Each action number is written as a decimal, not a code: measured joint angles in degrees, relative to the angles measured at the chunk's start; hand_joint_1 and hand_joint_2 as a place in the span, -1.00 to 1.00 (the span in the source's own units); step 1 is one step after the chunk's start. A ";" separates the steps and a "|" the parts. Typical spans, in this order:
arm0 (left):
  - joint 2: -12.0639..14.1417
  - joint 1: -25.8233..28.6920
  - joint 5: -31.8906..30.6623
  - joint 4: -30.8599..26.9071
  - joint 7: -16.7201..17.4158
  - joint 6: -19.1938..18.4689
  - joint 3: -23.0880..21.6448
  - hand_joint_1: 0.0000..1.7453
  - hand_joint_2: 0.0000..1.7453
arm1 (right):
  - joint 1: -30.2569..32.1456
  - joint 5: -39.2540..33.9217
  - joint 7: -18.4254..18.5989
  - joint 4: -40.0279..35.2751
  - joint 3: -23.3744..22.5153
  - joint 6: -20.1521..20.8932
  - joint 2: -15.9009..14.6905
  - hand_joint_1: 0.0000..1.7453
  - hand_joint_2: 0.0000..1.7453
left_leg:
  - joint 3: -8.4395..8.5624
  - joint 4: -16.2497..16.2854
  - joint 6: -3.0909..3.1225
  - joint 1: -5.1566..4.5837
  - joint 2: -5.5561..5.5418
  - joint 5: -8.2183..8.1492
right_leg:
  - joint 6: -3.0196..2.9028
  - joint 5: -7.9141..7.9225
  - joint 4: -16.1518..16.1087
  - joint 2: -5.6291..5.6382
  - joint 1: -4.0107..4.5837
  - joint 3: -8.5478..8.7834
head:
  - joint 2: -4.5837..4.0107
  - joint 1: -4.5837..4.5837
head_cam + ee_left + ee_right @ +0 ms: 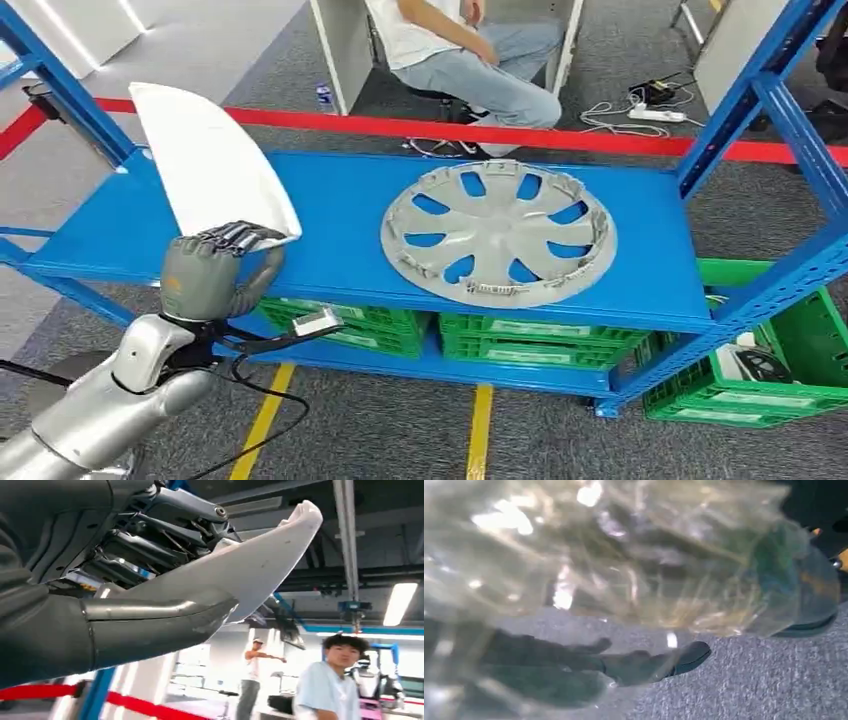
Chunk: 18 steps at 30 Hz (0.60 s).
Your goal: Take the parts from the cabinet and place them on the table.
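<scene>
My left hand (205, 275) grips the lower edge of a white curved panel part (210, 160) and holds it upright above the left end of the blue shelf (340, 250). In the left wrist view the thumb and fingers of the left hand (75, 625) clamp the white part (250, 565) from both sides. A silver wheel cover (498, 232) lies flat on the shelf, right of centre, well apart from the hand. My right hand (574, 665) hangs over grey carpet with its fingers stretched out and nothing in them. A blurred clear plastic film (624, 555) lies across that view.
Blue rack uprights (760, 110) stand at both ends of the shelf. Green crates (520, 340) sit on the level below, another green crate (760, 380) on the floor at right. Red barrier tape (400, 128) runs behind. A person (470, 60) sits beyond it.
</scene>
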 joint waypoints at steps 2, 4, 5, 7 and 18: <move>0.02 -0.03 0.02 0.00 0.04 0.00 0.02 1.00 1.00 | -0.02 0.00 0.00 -0.11 0.00 0.00 0.00 -1.00 -1.00 | 4.16 -6.17 0.55 -0.05 0.01 4.27 | 0.03 0.72 0.00 -0.41 0.34 -0.78 | 0.00 -0.02; 0.02 -0.12 0.00 -0.02 0.04 0.00 0.04 1.00 1.00 | -0.02 0.00 -0.02 -0.39 0.00 -0.04 0.00 -1.00 -1.00 | 10.21 -15.84 1.70 -0.44 0.45 6.23 | 0.23 1.33 0.00 -0.66 0.47 -1.15 | 0.00 0.00; 0.02 -0.17 0.02 -0.02 0.04 0.00 0.07 1.00 1.00 | -0.04 0.02 -0.04 -0.55 0.00 -0.09 0.00 -1.00 -1.00 | 11.54 -18.27 2.01 -0.64 0.68 5.47 | 0.67 1.78 0.00 -0.71 0.70 -1.39 | 0.00 0.07; 0.15 -0.21 0.02 -0.02 0.07 0.00 0.09 1.00 1.00 | -0.04 0.00 -0.11 -0.64 0.00 -0.26 -0.09 -1.00 -1.00 | 10.98 -18.37 2.31 -0.98 0.55 6.02 | 1.39 2.67 -0.25 -0.96 0.39 -1.48 | 0.00 -0.04; 0.20 0.27 0.37 0.00 0.63 -0.07 0.15 1.00 1.00 | -0.05 0.00 0.07 -1.05 0.00 -0.57 -0.59 -1.00 -1.00 | 3.37 -19.05 3.08 -0.36 0.49 12.97 | 3.19 -1.81 8.52 0.49 -0.01 0.90 | 0.00 0.55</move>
